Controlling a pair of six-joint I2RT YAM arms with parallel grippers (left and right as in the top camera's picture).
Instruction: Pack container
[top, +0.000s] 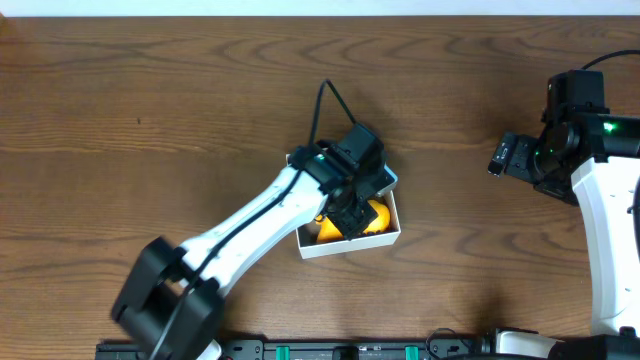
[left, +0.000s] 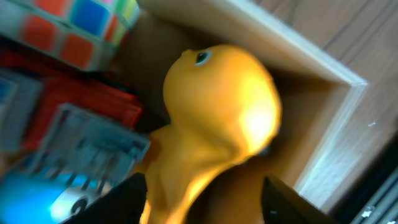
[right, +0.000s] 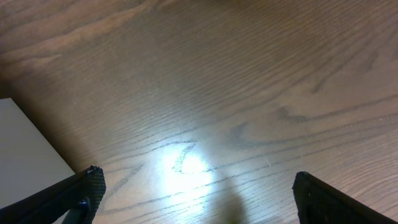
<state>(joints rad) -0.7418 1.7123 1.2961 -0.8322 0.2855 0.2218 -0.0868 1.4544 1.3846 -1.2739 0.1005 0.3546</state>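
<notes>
Wooden table (top: 150, 110): container (top: 385, 240) under left claw (top: 350, 212).

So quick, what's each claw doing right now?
Left gripper: fingers either side of the yellow toy inside the container; grip cannot be told.
Right gripper: open, empty.

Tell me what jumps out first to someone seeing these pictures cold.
The bright yellow toy figure fills the left wrist view, lying inside the white-walled container at the middle of the table, with the left tool poised right over it. Beside the figure sits a colourful puzzle cube in the box's corner. Far off at the right edge, the right tool hangs open over bare wooden table.
</notes>
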